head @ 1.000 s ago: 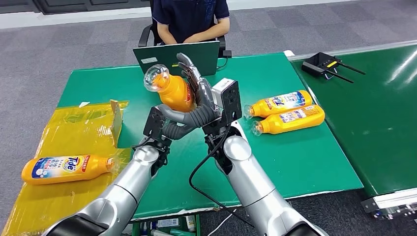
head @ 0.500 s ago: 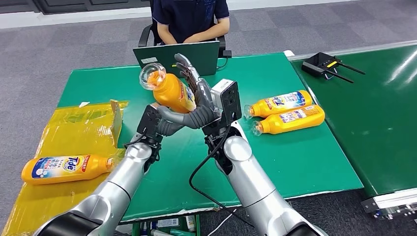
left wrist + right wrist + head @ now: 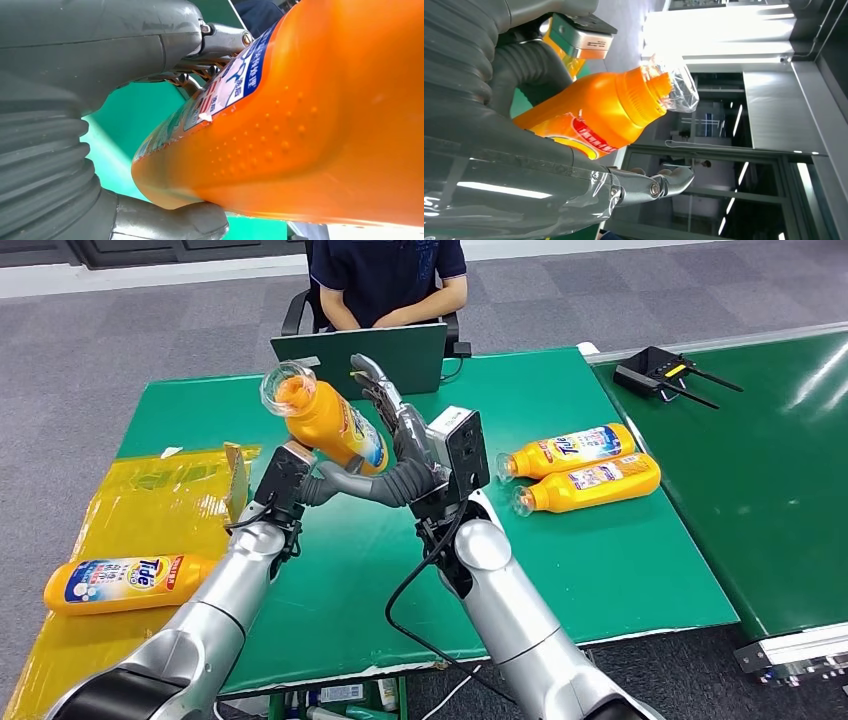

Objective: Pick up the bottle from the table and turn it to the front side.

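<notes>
Grey carpet floor [image 3: 120, 330] surrounded a green surface [image 3: 560, 540]; a person [image 3: 385, 280] sat behind a laptop [image 3: 400, 352], beside another green surface [image 3: 780, 480].

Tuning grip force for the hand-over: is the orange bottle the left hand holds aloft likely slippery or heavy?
The orange bottle looks glossy, so probably slick, though raised dots on its side may help the left hand. It seems full, so likely hefty. The right hand is open beside its label side.
</notes>
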`<state>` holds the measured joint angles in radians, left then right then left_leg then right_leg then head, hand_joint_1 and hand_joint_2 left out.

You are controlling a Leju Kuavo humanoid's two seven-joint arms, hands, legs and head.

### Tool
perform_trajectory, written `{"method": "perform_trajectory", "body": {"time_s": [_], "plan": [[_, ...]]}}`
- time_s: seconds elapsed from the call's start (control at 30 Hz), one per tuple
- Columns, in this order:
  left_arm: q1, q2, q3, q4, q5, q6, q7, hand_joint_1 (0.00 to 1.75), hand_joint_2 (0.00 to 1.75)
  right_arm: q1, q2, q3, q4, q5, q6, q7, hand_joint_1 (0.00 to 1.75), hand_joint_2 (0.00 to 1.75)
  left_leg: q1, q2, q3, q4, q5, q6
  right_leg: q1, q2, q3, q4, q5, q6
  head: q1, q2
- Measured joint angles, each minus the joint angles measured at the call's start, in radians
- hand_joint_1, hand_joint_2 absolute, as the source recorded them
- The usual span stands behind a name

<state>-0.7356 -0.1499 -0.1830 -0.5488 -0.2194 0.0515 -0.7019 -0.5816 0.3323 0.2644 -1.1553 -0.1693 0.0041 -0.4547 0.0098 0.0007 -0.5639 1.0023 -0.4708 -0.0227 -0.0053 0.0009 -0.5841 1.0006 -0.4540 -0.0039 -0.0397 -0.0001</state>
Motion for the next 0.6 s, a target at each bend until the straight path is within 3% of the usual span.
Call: {"method": "perform_trajectory", "body": {"time_s": [0.6], "plan": [[0.013,0.072,0.056,-0.058,-0.083,0.035,0.0,1.75,1.75,0.045,-0.032,0.0,-0.001,0.043,0.025,-0.032,0.0,1.75,0.0,0.0,0.0,0.0,0.0,0.0,0.0,0.0,0.0,0.0,0.0,0.0,0.0,0.0]]}}
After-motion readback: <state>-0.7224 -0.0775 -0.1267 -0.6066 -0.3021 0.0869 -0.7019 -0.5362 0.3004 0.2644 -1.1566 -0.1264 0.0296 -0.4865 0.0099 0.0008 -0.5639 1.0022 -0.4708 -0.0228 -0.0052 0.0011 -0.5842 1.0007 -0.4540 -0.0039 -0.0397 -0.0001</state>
